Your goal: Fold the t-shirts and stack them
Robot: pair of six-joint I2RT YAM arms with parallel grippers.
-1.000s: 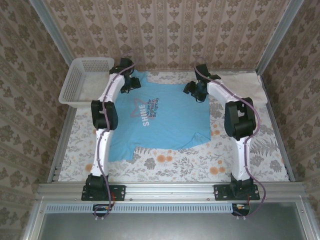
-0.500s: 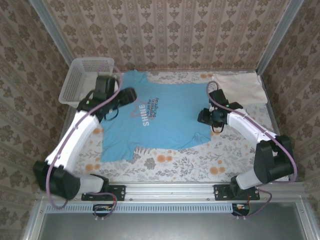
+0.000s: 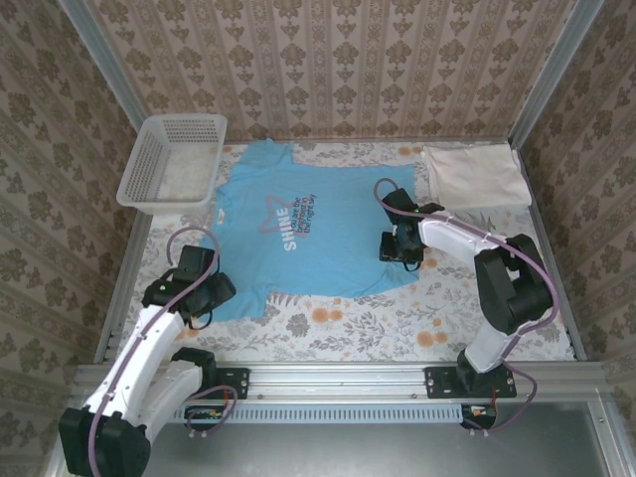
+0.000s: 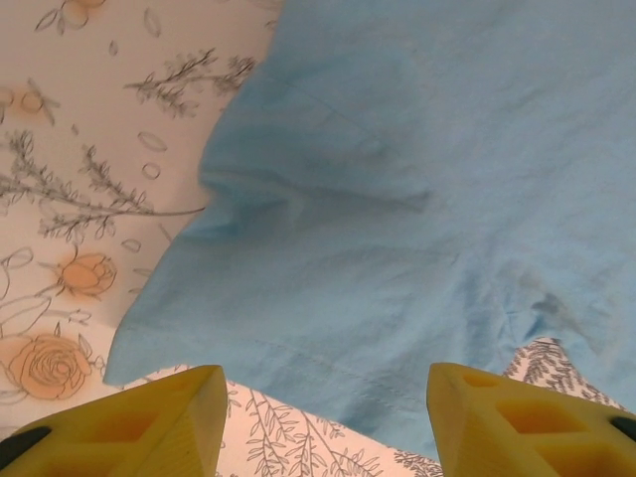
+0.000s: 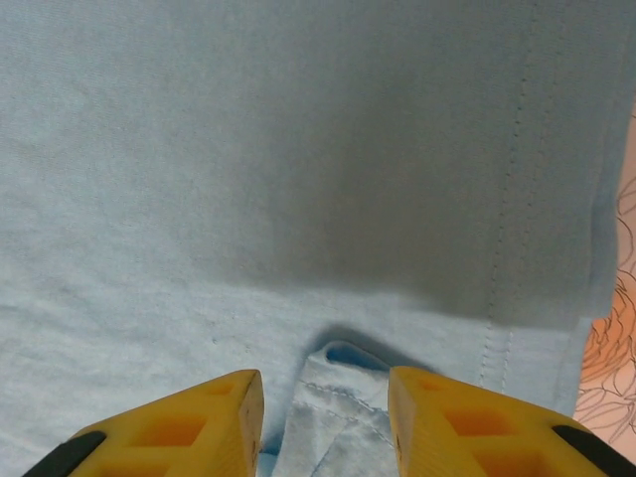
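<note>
The light blue t-shirt (image 3: 318, 238) lies spread flat on the table, print side up. The cream-white t-shirt (image 3: 475, 176) lies folded at the back right. My left gripper (image 3: 211, 296) hovers at the blue shirt's near-left corner. In the left wrist view that gripper (image 4: 323, 402) is open, with the blue shirt's hem (image 4: 328, 368) just ahead of its yellow fingers (image 4: 179, 417). My right gripper (image 3: 395, 248) is low over the shirt's right edge. In the right wrist view it (image 5: 323, 397) is open, with a raised fold of blue cloth (image 5: 333, 417) standing between its fingers (image 5: 199, 427).
A white mesh basket (image 3: 171, 159) stands at the back left corner, beside the shirt's collar. The floral tablecloth (image 3: 348, 323) shows along the near edge and to the right. Patterned walls close in the back and both sides.
Both arms have drawn back from the shirt's far edge: the left to its near-left corner, the right to its right edge. Both pairs of fingers have narrowed.
</note>
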